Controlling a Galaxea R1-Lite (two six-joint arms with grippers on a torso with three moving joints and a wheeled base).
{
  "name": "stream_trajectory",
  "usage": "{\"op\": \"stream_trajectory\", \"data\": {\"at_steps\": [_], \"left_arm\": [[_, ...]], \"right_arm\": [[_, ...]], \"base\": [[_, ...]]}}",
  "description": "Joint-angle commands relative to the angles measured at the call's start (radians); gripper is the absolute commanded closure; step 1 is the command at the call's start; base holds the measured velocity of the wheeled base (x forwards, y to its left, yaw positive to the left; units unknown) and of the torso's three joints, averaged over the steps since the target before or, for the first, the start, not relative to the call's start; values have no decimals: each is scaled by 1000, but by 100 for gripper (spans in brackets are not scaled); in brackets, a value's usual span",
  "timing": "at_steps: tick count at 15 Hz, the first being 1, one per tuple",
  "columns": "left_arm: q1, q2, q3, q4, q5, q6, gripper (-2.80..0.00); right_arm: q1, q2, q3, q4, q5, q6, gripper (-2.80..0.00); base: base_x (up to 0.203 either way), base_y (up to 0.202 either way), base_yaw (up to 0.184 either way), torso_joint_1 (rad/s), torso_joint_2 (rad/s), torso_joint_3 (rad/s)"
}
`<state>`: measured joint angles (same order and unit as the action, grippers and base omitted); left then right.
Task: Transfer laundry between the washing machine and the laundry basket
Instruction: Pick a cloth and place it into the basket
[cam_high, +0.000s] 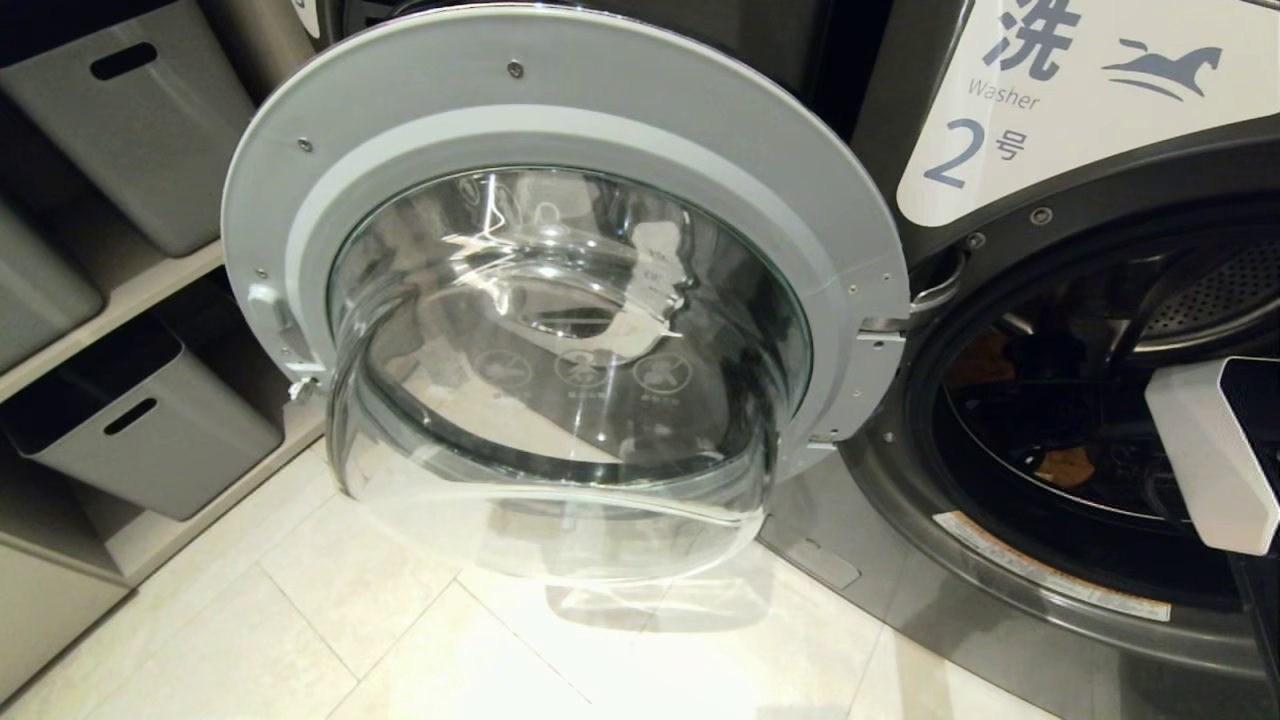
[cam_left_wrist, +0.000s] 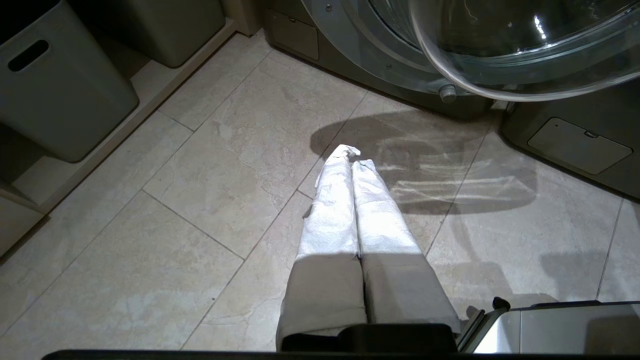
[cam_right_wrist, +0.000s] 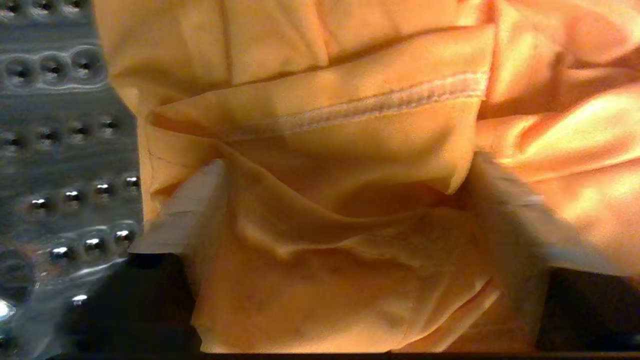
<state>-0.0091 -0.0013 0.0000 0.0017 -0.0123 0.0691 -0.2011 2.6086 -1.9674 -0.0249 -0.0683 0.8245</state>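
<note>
Yellow-orange garment (cam_right_wrist: 350, 200) (crumpled) inside drum (cam_right_wrist: 60, 150)

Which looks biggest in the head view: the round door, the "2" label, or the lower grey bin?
1. Round door, biggest, though it is nearest the camera.
2. "2" label.
3. Lower grey bin.
The last two look close in size.

Bright light from above washes the floor tiles (cam_high: 420, 640) pale, and glare streaks ripple across the door glass (cam_high: 560, 380). The drum (cam_high: 1090, 400) sits dark, detail lost. In the left wrist view a hard-edged oval shadow (cam_left_wrist: 425, 165) lies on the tiles, laced with bright ripples, and the finger wraps (cam_left_wrist: 350, 210) blow out white. Right wrist: warm, dim and soft, the orange cloth (cam_right_wrist: 350, 175) blurred at close range, drum holes (cam_right_wrist: 65, 190) glinting.
</note>
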Motion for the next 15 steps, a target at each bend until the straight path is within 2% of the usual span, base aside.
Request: {"op": "stream_trajectory", "data": {"at_steps": [1,8,12,15], "left_arm": [[0,0,0,0,0,0,0],[0,-1,0,0,0,1,0],[0,-2,0,0,0,1,0],[0,0,0,0,0,0,0]], "right_arm": [[0,10,1,2,2,4,0],[-8,-11,1,-1,-2,0,0],[-33,-70,2,0,-5,52,0],[-62,-92,6,6,-11,61,0]], "base": [[0,0,0,0,0,0],[0,0,0,0,0,0],[0,0,0,0,0,0],[0,0,0,0,0,0]]}}
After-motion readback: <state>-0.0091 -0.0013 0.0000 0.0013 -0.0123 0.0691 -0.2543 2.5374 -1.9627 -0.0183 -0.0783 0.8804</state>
